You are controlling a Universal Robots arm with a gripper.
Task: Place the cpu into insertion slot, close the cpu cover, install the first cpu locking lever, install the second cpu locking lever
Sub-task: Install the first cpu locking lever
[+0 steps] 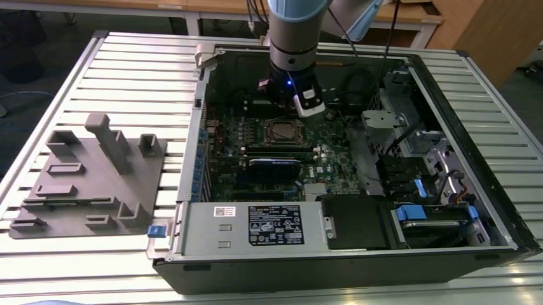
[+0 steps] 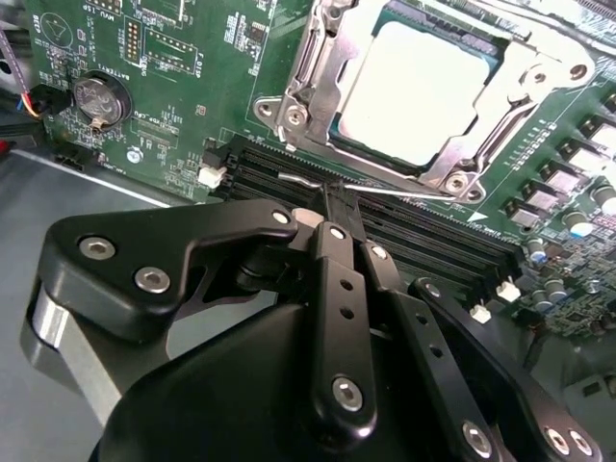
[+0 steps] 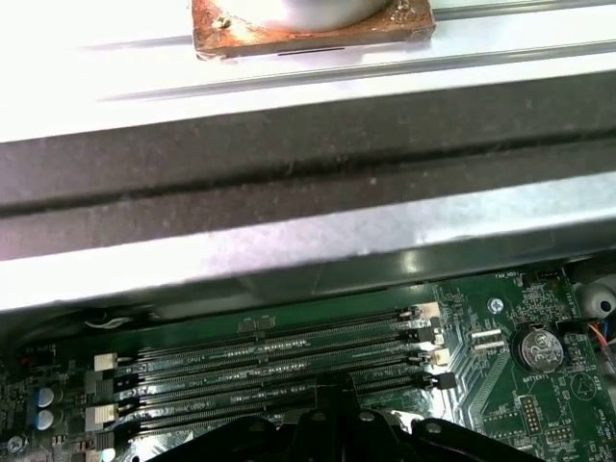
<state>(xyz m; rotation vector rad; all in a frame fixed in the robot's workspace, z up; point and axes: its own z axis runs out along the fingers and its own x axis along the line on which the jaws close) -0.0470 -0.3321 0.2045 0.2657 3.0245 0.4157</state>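
Note:
The cpu (image 2: pixel 416 82), a square chip with a silver-grey top, lies in the insertion slot (image 1: pixel 280 131) on the green motherboard. The cpu cover (image 2: pixel 310 89), a silver frame plate, is down around the chip. A thin silver locking lever (image 2: pixel 404 195) runs along the socket's edge beside the memory slots. My gripper (image 2: pixel 333 204) is shut, its black fingertips together right at this lever; I cannot tell whether the lever is pinched. In the exterior view the gripper (image 1: pixel 287 109) hangs just beyond the socket's far side. Its finger tops (image 3: pixel 332 399) show over the memory slots.
Long black memory slots (image 3: pixel 279 361) lie under the gripper. A coin battery (image 2: pixel 96 96) sits on the board. The open computer case (image 1: pixel 195 210) stands on a slatted table, with a grey fixture block (image 1: pixel 93 178) at the exterior view's left. The case wall (image 3: pixel 289 173) rises close behind.

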